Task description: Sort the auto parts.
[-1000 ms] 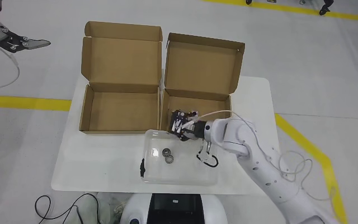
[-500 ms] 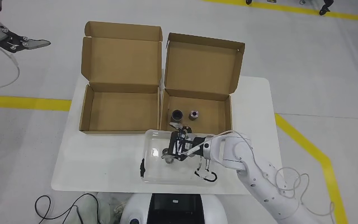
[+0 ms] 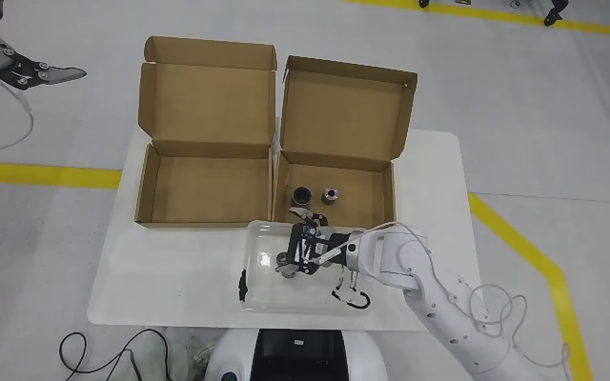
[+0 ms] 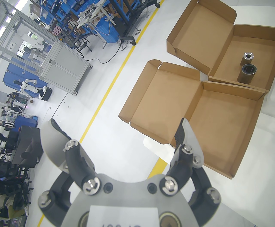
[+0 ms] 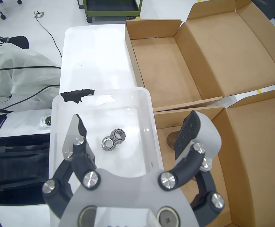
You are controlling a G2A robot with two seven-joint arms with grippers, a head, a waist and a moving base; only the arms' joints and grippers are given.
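Two small silvery metal bearing rings [image 5: 113, 139] lie touching in the clear plastic tub [image 5: 151, 120]. The right hand [image 5: 134, 129] hangs above them, spread wide, likely for a pick. The left hand [image 4: 117, 126], also open, waits off the white surface [image 3: 191, 267].

A white cloth [image 5: 28, 58] is seen beside the table [image 5: 90, 53]'s edge; a green cart [image 5: 109, 8] is parked on the floor beyond.
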